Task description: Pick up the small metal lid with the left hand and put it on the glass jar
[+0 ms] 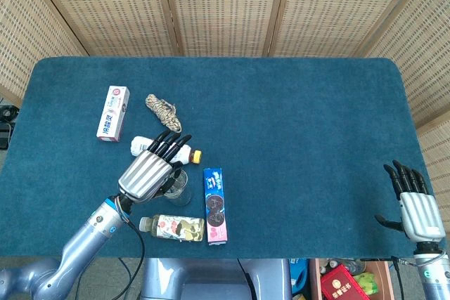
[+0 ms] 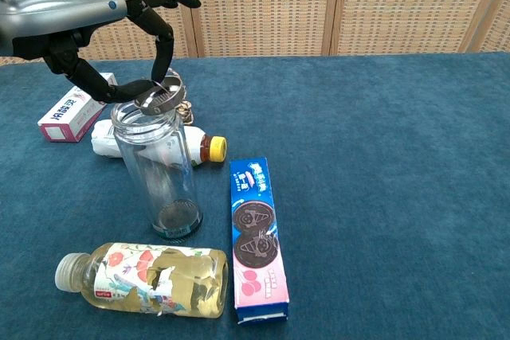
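The small metal lid is pinched between thumb and a finger of my left hand, tilted and resting partly on the rim of the upright glass jar. In the head view the left hand covers part of the jar, and the lid is hidden there. My right hand hangs off the table's near right edge, fingers spread, holding nothing.
Near the jar lie a white bottle with a yellow cap, a juice bottle on its side, a blue cookie box, a toothpaste box and a rope bundle. Blue cloth covers the table.
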Available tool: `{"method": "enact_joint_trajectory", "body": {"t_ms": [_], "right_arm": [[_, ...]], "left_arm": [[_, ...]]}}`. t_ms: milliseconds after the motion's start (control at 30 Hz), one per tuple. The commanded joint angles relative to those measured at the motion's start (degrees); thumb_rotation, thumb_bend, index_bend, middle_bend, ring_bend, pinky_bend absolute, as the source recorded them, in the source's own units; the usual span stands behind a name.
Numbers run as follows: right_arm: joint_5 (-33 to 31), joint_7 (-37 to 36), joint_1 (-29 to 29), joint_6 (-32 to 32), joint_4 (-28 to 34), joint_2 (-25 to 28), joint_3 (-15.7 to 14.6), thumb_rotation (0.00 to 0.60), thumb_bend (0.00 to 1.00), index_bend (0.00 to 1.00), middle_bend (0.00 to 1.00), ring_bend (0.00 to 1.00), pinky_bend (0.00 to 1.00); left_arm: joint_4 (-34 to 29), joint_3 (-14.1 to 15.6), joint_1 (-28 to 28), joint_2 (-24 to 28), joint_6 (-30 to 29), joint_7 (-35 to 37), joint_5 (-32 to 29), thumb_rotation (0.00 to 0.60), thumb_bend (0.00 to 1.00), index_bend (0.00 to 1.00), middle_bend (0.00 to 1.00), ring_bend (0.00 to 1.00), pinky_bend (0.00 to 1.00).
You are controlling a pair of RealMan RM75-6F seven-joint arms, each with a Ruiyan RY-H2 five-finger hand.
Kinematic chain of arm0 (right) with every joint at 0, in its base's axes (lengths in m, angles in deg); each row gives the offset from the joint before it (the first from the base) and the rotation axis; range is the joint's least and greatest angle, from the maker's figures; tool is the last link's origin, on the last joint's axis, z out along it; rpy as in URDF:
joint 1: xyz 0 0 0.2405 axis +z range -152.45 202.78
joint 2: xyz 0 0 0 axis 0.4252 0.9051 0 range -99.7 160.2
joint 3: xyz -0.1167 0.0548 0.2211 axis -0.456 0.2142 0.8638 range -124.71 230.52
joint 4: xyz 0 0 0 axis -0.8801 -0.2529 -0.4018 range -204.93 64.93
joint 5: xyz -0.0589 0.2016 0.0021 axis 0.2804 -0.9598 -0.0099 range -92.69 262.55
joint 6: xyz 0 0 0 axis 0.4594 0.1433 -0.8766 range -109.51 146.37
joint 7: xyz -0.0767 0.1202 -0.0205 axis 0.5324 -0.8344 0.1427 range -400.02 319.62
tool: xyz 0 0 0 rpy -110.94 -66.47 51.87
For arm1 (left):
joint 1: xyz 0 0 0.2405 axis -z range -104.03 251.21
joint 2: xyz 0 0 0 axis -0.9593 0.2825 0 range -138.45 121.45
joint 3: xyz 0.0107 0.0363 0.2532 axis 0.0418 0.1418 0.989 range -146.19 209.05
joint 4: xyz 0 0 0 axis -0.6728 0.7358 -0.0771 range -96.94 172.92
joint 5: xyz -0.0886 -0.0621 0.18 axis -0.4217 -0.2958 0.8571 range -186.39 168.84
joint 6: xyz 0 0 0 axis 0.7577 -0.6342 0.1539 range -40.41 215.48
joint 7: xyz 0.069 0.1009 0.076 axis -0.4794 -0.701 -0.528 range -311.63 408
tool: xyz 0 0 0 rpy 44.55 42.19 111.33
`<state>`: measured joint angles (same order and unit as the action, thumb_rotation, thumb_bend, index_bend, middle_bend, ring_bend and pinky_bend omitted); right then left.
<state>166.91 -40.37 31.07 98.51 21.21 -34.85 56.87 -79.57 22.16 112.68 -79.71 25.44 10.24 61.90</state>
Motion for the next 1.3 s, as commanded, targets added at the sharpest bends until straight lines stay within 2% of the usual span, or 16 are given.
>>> {"method": "enact_joint_trajectory", "body": {"t_ms": [33,633,1300], "right_arm": [[-0.02,-0.01,0.00,-0.03,-0.01,0.00,-0.01,0.600,0.02,0.00,0.00,0.00,0.00],[0.05,-0.16,-0.10,0.22,-0.09,-0.07,0.04,0.600,0.02,0.00,0.00,0.00,0.00],[-0.03,-0.57,-0.06,0.20,0.06,0.20,0.22,0.600,0.02,0.00,0.00,0.00,0.00]], "left_arm": [[0.22,0.23,0.08,-0.22,-0.16,-0.05,-0.10,0.600,0.50,0.58,0.00,0.00,0.00],[0.36,2.06,-0.45,0.80,-1.92,-0.17,0.89,0.600,0.50,0.58,0.00,0.00,0.00],[0.89,2.52,0.67,-0.51,-2.07,-1.52,-0.45,0.600,0.50,0.57,0.00,0.00,0.00]]}}
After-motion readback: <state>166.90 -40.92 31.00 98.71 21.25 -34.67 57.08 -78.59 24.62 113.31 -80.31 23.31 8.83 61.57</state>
